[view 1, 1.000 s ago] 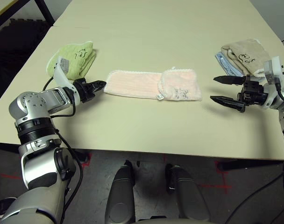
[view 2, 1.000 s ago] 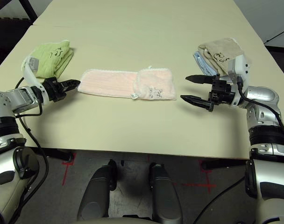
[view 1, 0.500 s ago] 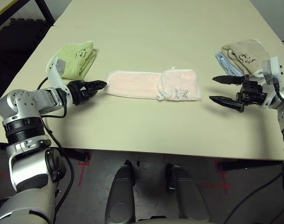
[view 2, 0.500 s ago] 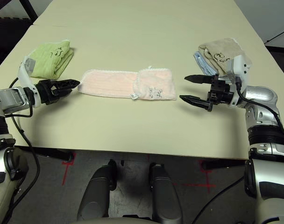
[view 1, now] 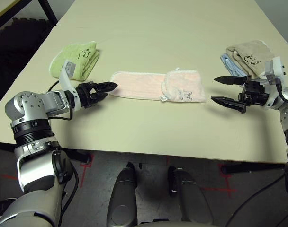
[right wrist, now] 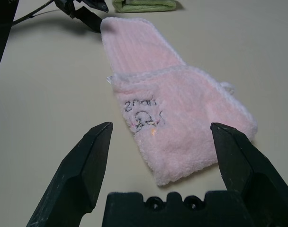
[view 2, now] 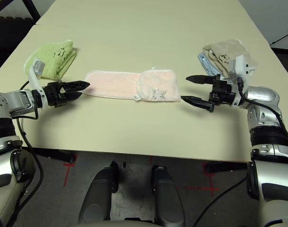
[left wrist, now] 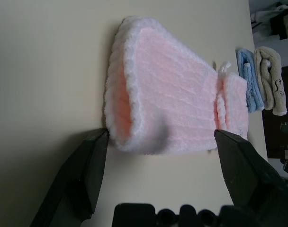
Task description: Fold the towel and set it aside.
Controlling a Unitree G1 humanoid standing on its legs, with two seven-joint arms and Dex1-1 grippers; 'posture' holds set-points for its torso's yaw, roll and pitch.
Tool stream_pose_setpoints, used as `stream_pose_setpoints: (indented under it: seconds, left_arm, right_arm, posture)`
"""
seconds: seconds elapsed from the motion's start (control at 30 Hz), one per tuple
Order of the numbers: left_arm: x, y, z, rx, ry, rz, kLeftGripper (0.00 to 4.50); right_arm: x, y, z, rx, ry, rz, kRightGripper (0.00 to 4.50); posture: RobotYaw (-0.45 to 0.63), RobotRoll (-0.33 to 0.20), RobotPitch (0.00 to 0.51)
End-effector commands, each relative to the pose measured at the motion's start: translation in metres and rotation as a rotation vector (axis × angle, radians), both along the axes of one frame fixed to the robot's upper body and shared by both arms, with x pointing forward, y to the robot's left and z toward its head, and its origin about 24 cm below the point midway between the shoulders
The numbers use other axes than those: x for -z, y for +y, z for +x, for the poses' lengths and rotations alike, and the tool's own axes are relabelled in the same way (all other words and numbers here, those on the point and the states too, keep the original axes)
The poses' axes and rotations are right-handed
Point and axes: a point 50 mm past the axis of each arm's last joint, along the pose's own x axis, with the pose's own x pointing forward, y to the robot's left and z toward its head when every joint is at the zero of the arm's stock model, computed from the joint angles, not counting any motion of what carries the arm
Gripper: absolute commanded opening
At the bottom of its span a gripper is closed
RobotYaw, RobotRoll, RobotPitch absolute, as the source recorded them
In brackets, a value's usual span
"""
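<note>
A pale pink towel (view 1: 156,85), folded into a long strip, lies flat mid-counter (view 1: 148,132). The left gripper (view 1: 107,89), jaws wide, straddles its left end. The right gripper (view 1: 222,89), jaws wide, holds nothing near its right end.

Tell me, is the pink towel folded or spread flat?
Folded, partly. The towel lies as a long doubled strip, its right end turned back over itself; the left wrist view shows two layers at the other end.

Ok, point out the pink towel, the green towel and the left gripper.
pink towel (view 1: 137,85), left eye view, single-layer left half.
green towel (view 1: 77,59), left eye view, top face.
left gripper (view 1: 108,88), left eye view, between open fingertips.
</note>
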Motion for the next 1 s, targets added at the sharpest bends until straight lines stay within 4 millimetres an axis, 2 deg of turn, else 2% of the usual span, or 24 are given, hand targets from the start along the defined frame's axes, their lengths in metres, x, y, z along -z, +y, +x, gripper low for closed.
stream_pose_setpoints:
  seconds: [0.03,0.3,0.4,0.5,0.57,0.67,0.73,1.0]
  left_arm:
    - [0.010,-0.004,0.002,-0.002,0.050,-0.002,4.49]
    - [0.010,-0.003,0.006,-0.012,0.048,-0.012,4.49]
    - [0.010,-0.002,0.007,-0.013,0.048,-0.016,3.93]
    - [0.010,-0.002,0.007,-0.009,0.047,-0.022,2.91]
    - [0.010,-0.001,0.007,-0.008,0.046,-0.023,2.00]
    - [0.010,0.000,0.006,-0.010,0.044,-0.024,1.00]
    - [0.010,0.001,0.006,-0.013,0.042,-0.022,0.09]
    - [0.003,0.015,0.000,-0.036,0.032,0.009,0.03]
  right_arm:
    - [0.000,-0.003,-0.001,0.005,0.001,-0.015,4.50]
    - [0.001,-0.003,-0.001,0.008,0.001,-0.015,4.50]
    - [0.001,-0.003,-0.001,0.008,0.000,-0.015,4.50]
    - [0.001,-0.002,-0.001,0.009,0.000,-0.015,4.50]
    - [0.001,-0.002,0.000,0.009,0.000,-0.015,4.50]
    - [0.001,-0.002,0.000,0.009,0.000,-0.015,4.50]
    - [0.001,-0.002,0.000,0.009,0.000,-0.015,4.50]
    - [0.002,0.000,0.000,0.006,0.002,-0.012,4.50]
  posture:
    - [0.02,0.000,0.193]
    - [0.02,0.000,0.195]
    - [0.02,0.000,0.195]
    - [0.02,0.000,0.193]
    - [0.02,0.000,0.193]
    - [0.02,0.000,0.193]
    - [0.02,0.000,0.192]
    - [0.03,0.000,0.186]
